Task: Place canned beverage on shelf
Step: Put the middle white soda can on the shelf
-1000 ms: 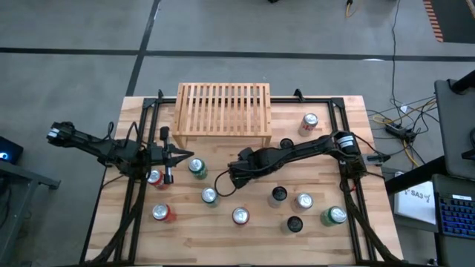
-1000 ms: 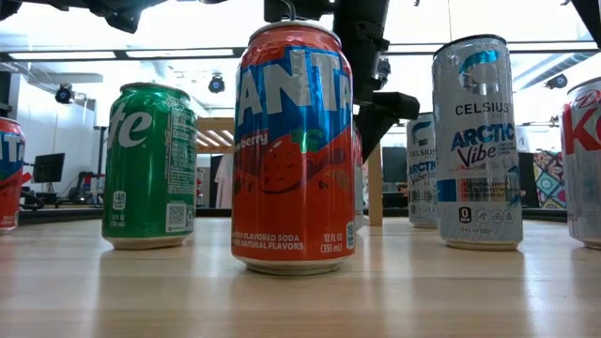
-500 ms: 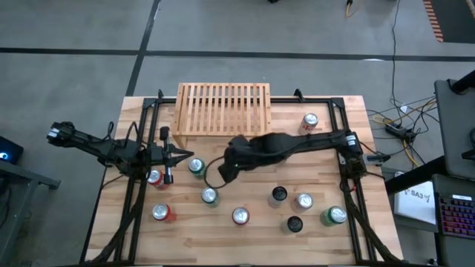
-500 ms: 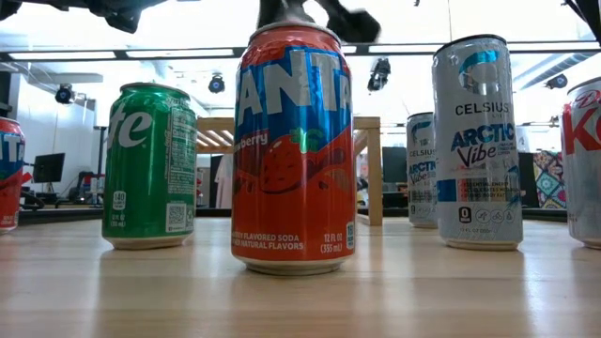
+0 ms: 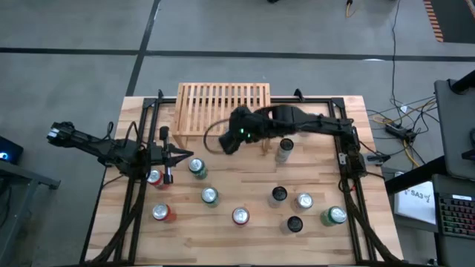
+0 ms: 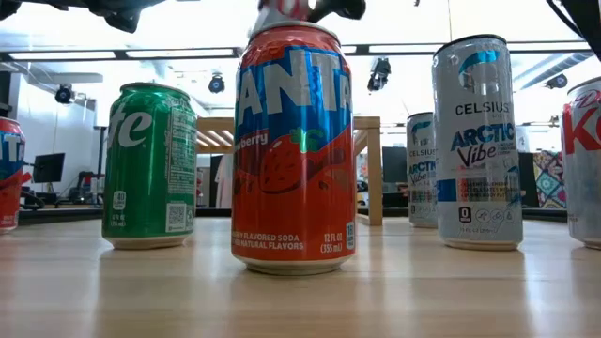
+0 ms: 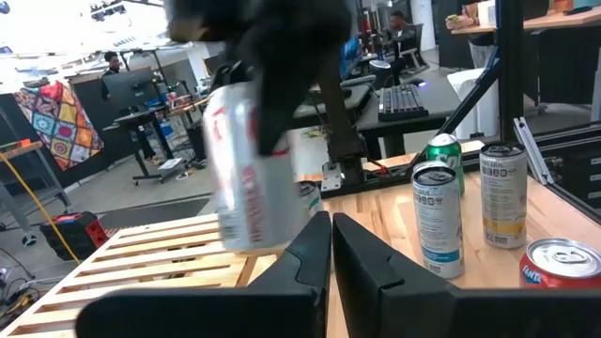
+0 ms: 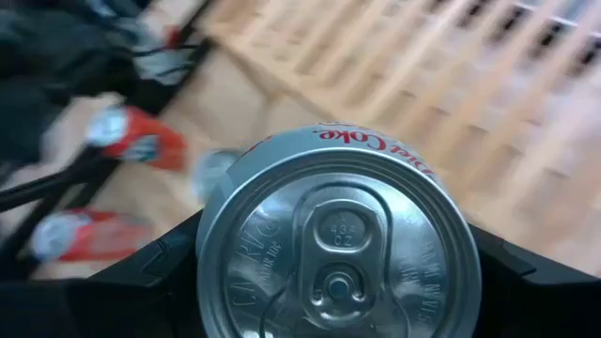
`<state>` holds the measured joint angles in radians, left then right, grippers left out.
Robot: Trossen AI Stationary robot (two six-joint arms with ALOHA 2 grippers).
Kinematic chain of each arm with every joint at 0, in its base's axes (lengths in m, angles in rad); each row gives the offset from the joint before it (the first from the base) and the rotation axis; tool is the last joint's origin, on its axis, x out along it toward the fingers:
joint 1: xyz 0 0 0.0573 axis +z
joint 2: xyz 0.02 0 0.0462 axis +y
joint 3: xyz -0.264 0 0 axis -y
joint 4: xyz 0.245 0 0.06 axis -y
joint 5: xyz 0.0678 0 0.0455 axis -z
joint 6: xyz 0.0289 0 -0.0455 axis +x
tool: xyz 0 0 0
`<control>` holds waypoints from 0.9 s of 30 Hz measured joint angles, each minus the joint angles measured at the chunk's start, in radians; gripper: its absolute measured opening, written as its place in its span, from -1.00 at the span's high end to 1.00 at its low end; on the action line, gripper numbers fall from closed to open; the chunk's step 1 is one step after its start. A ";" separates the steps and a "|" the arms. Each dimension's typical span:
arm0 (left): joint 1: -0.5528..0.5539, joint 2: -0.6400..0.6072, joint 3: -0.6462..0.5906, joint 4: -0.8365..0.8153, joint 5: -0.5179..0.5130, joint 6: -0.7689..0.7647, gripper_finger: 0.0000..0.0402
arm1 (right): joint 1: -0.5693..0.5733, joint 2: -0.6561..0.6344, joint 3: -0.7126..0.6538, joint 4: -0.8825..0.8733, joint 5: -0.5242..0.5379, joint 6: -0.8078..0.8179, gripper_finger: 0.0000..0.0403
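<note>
The canned beverage [image 7: 246, 188], a silver can with red lettering, hangs in the air at the near edge of the shelf [image 5: 223, 104]. My right gripper [image 5: 234, 141] is shut on it. In the right wrist view the can's top [image 8: 338, 235] fills the picture, with the shelf's slats [image 8: 451, 75] behind it. The shelf is a low light-wood rack standing at the table's far side. My left gripper [image 5: 185, 157] waits shut and level at the table's left, among the cans there. My right gripper pinches the can's round wall [image 8: 221, 202] between its two fingers [image 8: 155, 268], one on each side, just below the top rim. The fingers slant down from the table's right side. The can is lifted clear of the table and the shelf, roughly upright, top up.
Several other cans stand on the plank table: a green one [image 5: 197, 167] and a red one [image 5: 154, 176] by my left gripper, more along the near side [image 5: 240, 216], and one [image 5: 284, 150] right of the held can. Black frame rails [image 5: 141, 185] run along both sides.
My right gripper has risen from the table's middle and gone toward the far edge to the shelf's near edge, tipping further downward. It carries the can, lifted well clear of the table. In the low view it has risen to the picture's top edge.
</note>
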<state>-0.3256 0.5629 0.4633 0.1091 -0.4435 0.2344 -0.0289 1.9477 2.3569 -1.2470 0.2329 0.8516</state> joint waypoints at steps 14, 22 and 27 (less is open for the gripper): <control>0.000 -0.002 0.000 -0.014 -0.002 0.010 1.00 | -0.160 -0.020 0.000 -0.257 -0.068 -0.007 -0.40; 0.000 -0.002 0.000 -0.015 -0.002 0.015 1.00 | -0.190 -0.019 0.000 -0.267 -0.061 -0.042 -0.40; 0.000 -0.002 0.000 -0.022 -0.003 0.019 1.00 | -0.187 -0.017 0.000 -0.267 -0.052 -0.052 -0.40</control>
<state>-0.3255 0.5613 0.4633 0.0868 -0.4461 0.2531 -0.2162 1.9306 2.3566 -1.5143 0.1810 0.7998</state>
